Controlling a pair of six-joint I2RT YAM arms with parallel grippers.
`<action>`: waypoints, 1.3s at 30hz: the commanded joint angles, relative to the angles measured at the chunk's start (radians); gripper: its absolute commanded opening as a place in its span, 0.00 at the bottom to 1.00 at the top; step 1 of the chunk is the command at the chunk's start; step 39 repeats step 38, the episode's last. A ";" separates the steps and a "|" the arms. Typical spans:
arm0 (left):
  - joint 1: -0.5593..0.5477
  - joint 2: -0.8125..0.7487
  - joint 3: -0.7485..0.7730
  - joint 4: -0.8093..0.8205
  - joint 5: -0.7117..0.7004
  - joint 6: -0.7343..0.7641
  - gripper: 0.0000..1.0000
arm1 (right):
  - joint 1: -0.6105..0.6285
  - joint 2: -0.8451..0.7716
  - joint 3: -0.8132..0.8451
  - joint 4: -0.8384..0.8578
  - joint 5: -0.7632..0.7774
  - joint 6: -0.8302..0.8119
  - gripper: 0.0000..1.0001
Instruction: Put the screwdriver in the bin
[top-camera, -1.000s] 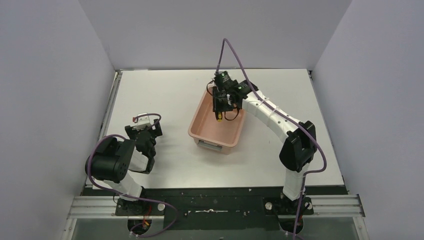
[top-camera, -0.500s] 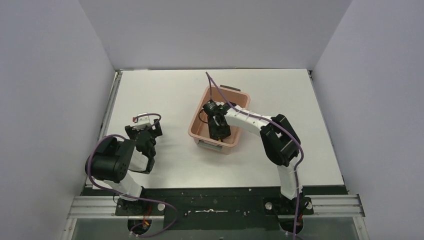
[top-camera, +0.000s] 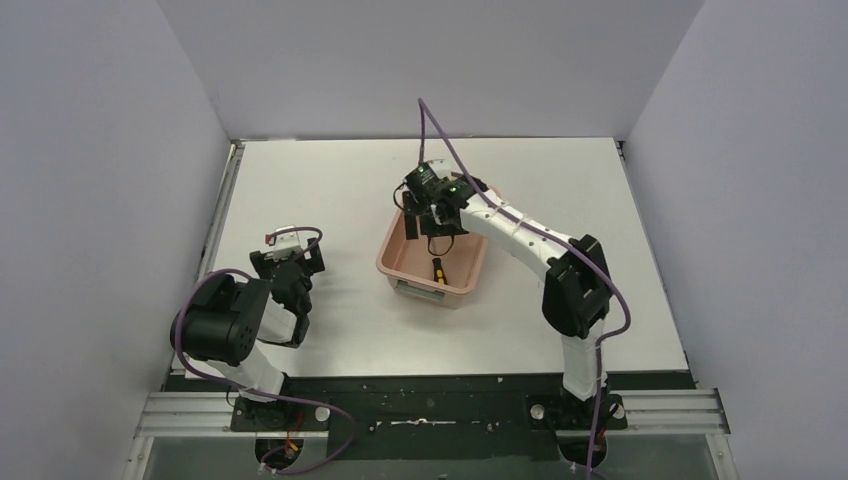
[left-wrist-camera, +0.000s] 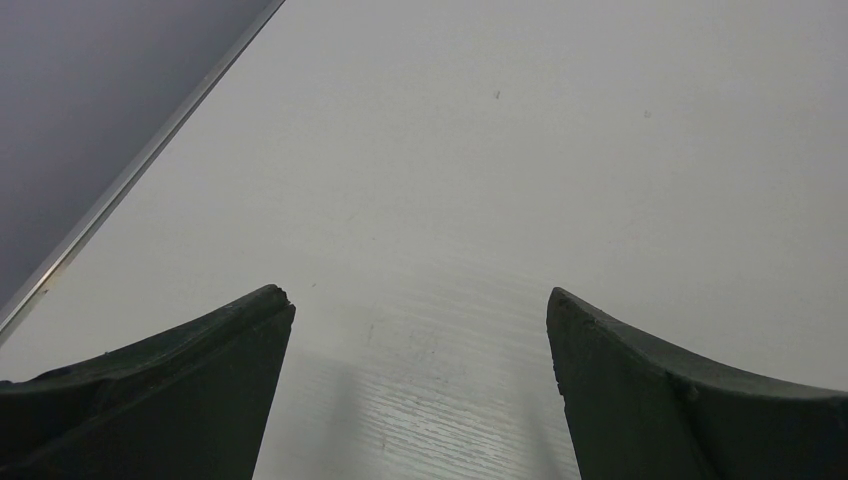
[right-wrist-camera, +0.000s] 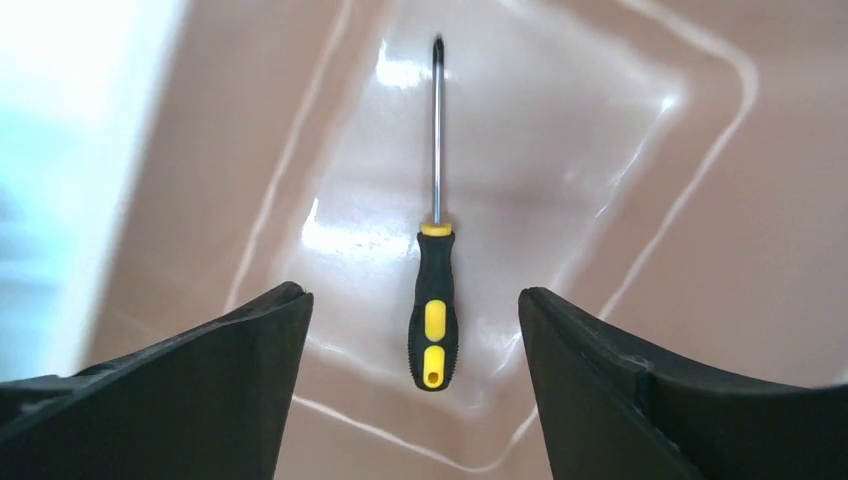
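Screwdriver (right-wrist-camera: 434, 230) lies in the bin (right-wrist-camera: 700, 250) below the right gripper (right-wrist-camera: 412, 296), jaws wide and empty, left gripper (left-wrist-camera: 420, 300) wide too: drop looks done, only a clear lift remains

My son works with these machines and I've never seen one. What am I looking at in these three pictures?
Two robot arms are bolted to a white table, each ending in a two-finger gripper. One picture looks down from above; the other two come from cameras on the wrists. The left gripper is open over bare table, holding nothing. The right gripper hangs open above a pink bin, and a yellow-and-black screwdriver lies flat on the bin's floor, held by nothing.
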 joint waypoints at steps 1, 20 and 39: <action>0.003 -0.018 0.005 0.032 0.007 0.010 0.97 | -0.002 -0.164 0.124 -0.053 0.090 -0.060 0.90; 0.004 -0.018 0.005 0.031 0.009 0.010 0.97 | -0.381 -0.891 -0.721 0.644 0.218 -0.360 1.00; 0.004 -0.018 0.006 0.025 0.013 0.008 0.97 | -0.535 -1.046 -1.306 0.878 0.137 -0.197 1.00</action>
